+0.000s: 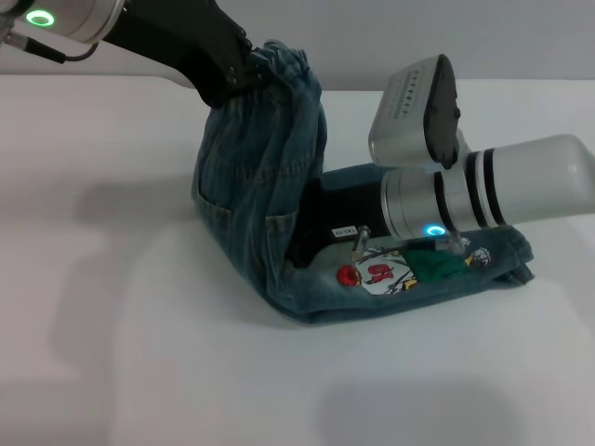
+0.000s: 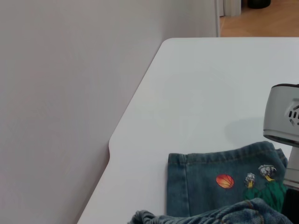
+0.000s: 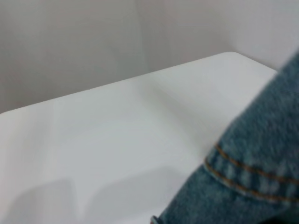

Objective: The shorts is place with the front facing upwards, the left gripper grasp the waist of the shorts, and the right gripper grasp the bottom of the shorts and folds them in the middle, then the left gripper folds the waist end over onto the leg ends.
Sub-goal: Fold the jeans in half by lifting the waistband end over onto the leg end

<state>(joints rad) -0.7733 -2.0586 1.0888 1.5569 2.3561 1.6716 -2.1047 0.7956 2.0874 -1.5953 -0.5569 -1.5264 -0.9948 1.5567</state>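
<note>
L gripper [image 1: 244, 70] raised, pinching waist [image 1: 279, 60] | R arm low over shorts [image 1: 279, 232]

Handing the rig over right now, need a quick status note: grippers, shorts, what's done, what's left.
Left gripper: shut on the waist of the shorts, raised above the table.
Right gripper: hidden; its arm lies across the leg ends.
Shorts: already folded lengthwise; printed leg flat on the table, waist end lifted.
Left: carry the waist over onto the leg ends, once the right arm is clear, then release.
</note>
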